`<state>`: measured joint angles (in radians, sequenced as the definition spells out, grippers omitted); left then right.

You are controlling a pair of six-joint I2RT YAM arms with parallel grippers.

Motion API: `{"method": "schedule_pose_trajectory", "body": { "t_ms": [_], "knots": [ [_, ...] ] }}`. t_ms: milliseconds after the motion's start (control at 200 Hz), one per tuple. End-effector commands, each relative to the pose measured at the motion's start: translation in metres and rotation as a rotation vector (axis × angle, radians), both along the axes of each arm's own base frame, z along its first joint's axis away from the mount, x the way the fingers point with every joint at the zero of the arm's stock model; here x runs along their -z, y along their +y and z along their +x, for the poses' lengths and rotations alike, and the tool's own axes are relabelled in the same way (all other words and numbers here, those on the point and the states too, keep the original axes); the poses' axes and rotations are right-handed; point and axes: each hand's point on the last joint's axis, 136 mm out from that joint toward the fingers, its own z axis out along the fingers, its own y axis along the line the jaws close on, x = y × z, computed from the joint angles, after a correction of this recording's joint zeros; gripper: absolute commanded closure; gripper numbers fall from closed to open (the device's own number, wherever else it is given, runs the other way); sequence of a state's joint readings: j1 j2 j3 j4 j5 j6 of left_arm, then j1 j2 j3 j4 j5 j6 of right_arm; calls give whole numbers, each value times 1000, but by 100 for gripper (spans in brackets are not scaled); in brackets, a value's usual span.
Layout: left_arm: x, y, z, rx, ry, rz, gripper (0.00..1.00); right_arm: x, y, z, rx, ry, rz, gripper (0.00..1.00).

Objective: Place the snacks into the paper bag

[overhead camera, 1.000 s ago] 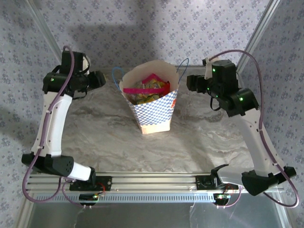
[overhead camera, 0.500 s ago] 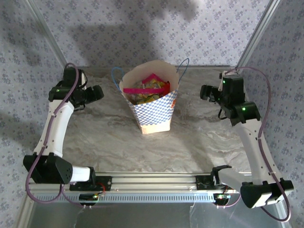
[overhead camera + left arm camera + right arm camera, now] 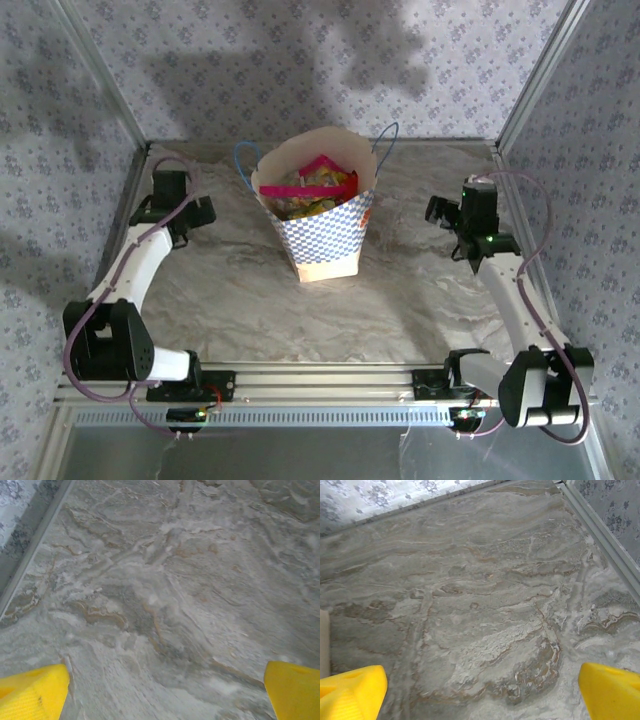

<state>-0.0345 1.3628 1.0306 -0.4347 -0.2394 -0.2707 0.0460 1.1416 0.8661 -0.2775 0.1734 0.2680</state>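
Inside paper bag (image 3: 325, 235): snacks (image 3: 310, 188) half-hidden, uncountable | left claw (image 3: 162, 692) apart | right claw (image 3: 481, 692) apart

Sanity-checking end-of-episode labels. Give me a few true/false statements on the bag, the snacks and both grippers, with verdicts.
1. The paper bag stands upright on the table. True.
2. The left gripper is shut on a packet. False: it is open, with only table surface between its fingers.
3. The snacks sit inside the bag, with a magenta packet on top. True.
4. The right gripper is reaching into the bag. False: it is open and apart from the bag, over the table to the bag's right.
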Motion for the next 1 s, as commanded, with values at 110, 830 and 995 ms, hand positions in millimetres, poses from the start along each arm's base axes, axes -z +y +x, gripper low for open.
{"method": "schedule_pose_trajectory", "body": {
  "t_ms": [110,830,995],
  "knots": [
    [-2,26,20,-52,-155,125,0,19,-18,14,29,-100,-128,0],
    [37,28,23,-16,-326,171,0,80,-46,-3,74,-196,-199,0],
    [41,24,17,10,-361,168,0,87,-41,2,38,-208,-208,0]
  ]
}}
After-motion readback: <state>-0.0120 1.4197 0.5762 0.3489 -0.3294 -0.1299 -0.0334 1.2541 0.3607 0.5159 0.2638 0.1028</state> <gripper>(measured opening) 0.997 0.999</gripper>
